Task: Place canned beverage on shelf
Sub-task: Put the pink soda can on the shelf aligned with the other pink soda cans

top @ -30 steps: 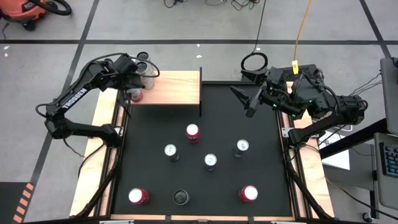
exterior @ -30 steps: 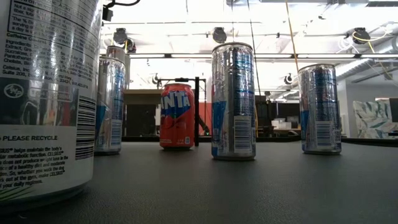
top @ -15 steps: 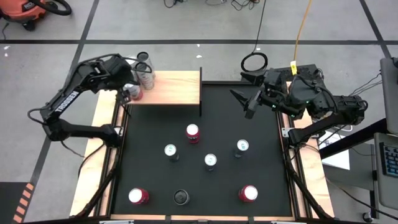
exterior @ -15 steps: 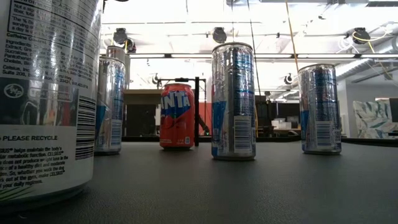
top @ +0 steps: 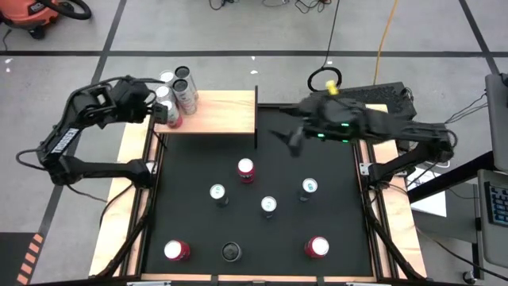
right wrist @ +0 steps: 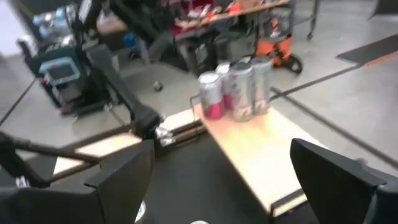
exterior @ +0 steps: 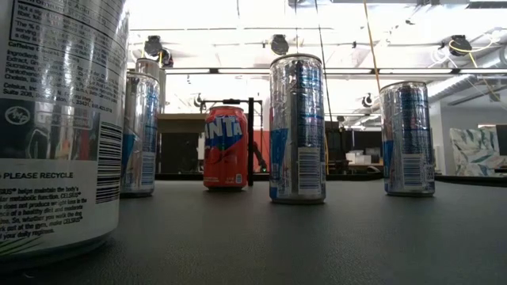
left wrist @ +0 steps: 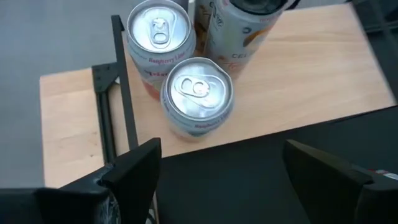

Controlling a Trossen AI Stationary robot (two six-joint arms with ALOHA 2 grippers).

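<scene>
Both empty, wide-open grippers shifted: left gripper (left wrist: 221, 171) back a little, right gripper (top: 287, 139) inward.

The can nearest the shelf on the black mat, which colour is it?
Red can with a silver top; the high view shows it best.

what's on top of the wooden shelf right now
Several cans stand clustered at one end of the shelf; the rest of the board is bare. The left gripper, open, is beside them. A third can's top is cut off in the left wrist view.

"PLEASE RECYCLE" stands on the nearest can (exterior: 59, 127), beside its barcode; "NTA" shows on the orange can (exterior: 226, 147); "CEL" on a shelf can (left wrist: 239, 28).
</scene>
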